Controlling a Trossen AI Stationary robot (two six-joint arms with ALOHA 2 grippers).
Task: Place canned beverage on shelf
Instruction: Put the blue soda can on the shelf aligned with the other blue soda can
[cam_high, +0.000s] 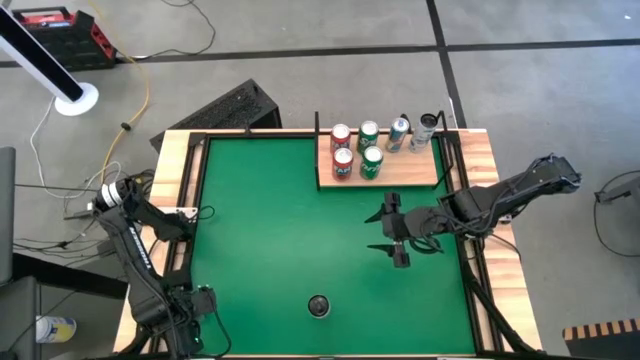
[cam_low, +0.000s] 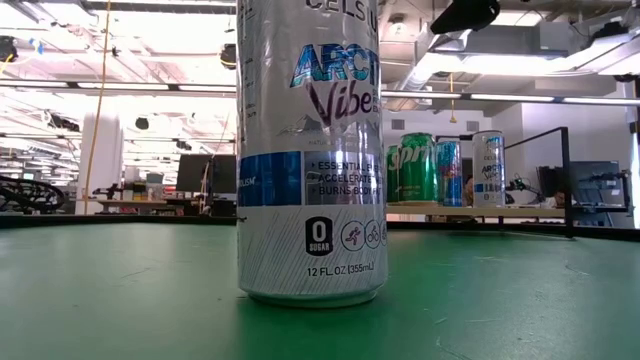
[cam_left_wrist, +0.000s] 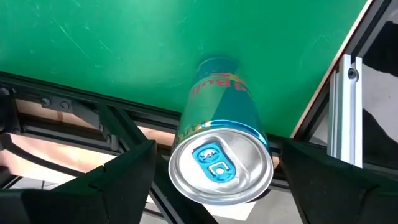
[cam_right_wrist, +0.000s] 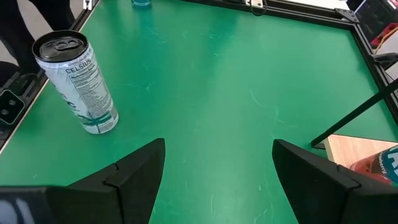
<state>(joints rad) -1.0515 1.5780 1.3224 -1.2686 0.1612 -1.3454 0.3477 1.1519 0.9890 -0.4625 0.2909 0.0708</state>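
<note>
Silver-and-blue slim aluminium can (cam_low: 311, 150) is seen upright on green tabletop (cam_high: 270, 240) — light, smooth, best gripped mid-body; right gripper (cam_high: 392, 231) fingers spread, wooden shelf (cam_high: 400, 176) beyond.

Readable lettering on the cans

On the near silver can (cam_low: 310, 150) in the low view, "ARCTIC Vibe" is partly read, with "ESSENTIAL", "ACCELERATE", "BURNS BODY" cut off on a blue band, "0 SUGAR" on a black badge, and "12 FL. OZ (355mL)" below. "Sprite" is partly seen on the green can (cam_low: 416, 168) on the shelf (cam_low: 480, 211). "CELSIUS" is printed on the silver can (cam_right_wrist: 76, 81) in the right wrist view.
</note>
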